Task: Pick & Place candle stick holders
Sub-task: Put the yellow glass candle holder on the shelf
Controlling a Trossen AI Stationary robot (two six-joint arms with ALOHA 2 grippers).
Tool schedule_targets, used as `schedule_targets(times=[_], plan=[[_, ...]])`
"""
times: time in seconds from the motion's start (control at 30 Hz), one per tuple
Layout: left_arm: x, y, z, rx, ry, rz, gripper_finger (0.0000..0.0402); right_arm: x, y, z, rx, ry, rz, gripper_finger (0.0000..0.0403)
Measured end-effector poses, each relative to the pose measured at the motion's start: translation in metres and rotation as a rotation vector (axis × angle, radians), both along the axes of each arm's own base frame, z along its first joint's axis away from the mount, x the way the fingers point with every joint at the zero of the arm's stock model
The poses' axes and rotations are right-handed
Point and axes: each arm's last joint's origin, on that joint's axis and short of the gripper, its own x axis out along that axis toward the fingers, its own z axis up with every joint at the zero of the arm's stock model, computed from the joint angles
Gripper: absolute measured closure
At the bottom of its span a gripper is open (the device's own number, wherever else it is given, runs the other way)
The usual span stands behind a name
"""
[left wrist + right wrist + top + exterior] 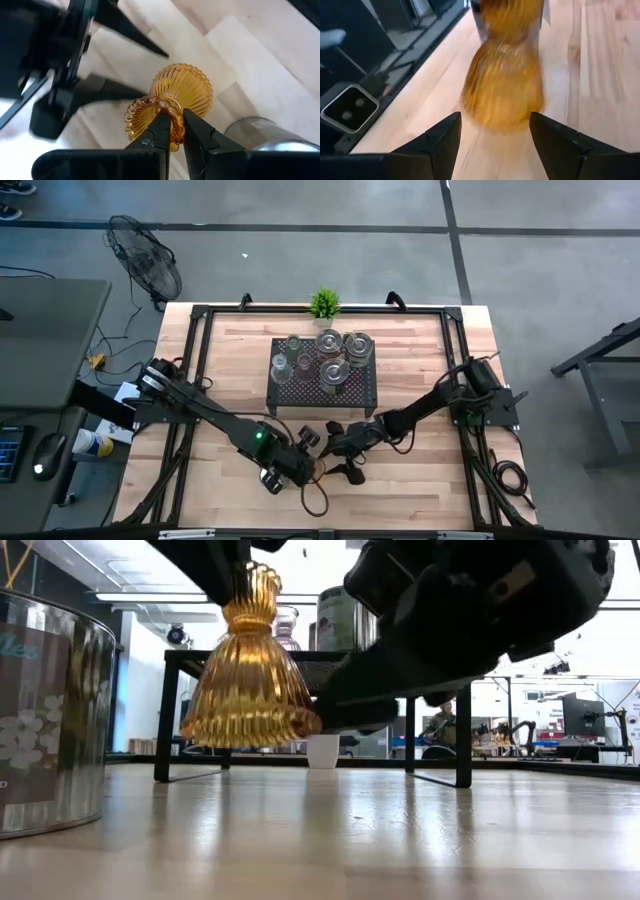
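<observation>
Left gripper [172, 131] is pinching the beaded rim of the amber holder [172, 97], dangling it just off the table, well in front of the black rack [323, 370]. Right gripper [495, 131] sits beside it, fingers spread wide.

The wooden table [420, 480] carries a black rack [366, 387], a potted plant [324, 304] and a tin [50, 720].
</observation>
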Motion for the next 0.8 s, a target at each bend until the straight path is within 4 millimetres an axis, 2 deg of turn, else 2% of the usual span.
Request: schedule_targets(times=[0.27,0.4,0.7,0.8], plan=[[-0.006,0.008,0.037,0.030,0.026,0.231,0.0381,-0.017,0.002,0.017,-0.094,0.121,-0.059,0.0176],[-0.011,0.012,0.058,0.041,0.034,0.319,0.0382,-0.023,0.008,0.024,-0.126,0.128,-0.077,0.0176],[-0.021,0.020,0.102,0.038,-0.018,0.457,0.0382,-0.028,0.018,0.024,-0.131,0.129,-0.080,0.0176],[-0.026,0.029,0.116,0.023,-0.012,0.539,0.0382,-0.029,0.020,0.025,-0.130,0.128,-0.080,0.0176]])
